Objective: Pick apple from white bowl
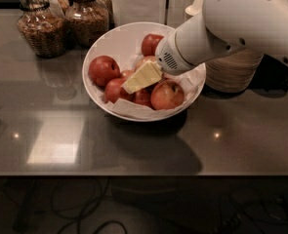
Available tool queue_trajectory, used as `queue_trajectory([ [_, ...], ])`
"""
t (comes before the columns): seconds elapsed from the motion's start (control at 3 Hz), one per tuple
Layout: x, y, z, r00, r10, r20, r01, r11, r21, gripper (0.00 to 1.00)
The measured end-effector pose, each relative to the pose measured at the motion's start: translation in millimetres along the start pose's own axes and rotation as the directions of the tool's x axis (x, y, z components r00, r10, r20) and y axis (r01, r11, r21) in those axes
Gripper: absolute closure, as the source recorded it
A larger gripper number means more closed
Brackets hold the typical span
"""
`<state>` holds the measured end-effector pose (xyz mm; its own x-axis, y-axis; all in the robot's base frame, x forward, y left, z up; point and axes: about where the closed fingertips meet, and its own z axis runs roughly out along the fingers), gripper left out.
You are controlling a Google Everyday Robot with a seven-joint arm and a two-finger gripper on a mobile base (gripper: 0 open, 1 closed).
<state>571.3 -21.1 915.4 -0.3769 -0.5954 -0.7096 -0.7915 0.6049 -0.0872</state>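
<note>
The white bowl [100,48] sits on the dark counter, lined with crumpled white paper and holding several apples. A large apple with lighter orange-red skin [167,95] lies at the bowl's front right. Deep-red apples lie at the left [103,69], front [116,89] and back [152,44]. A smaller pale apple [142,61] shows partly behind the gripper. My gripper [141,77], pale yellow at the end of the white arm, reaches in from the right and hangs low over the middle of the bowl, just left of the large lighter apple.
Two glass jars of brown food [38,30] [87,16] stand at the back left. A stack of beige disposable bowls [234,74] stands right of the white bowl, partly behind my arm [241,23]. The counter's front edge [133,174] runs along the bottom.
</note>
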Motion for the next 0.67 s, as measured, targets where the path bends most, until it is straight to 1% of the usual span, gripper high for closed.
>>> queue_trajectory([
  [0.33,0.0,0.0,0.0,1.0,0.0,0.0,0.0,1.0,0.0,0.27],
  [0.67,0.0,0.0,0.0,1.0,0.0,0.0,0.0,1.0,0.0,0.46],
])
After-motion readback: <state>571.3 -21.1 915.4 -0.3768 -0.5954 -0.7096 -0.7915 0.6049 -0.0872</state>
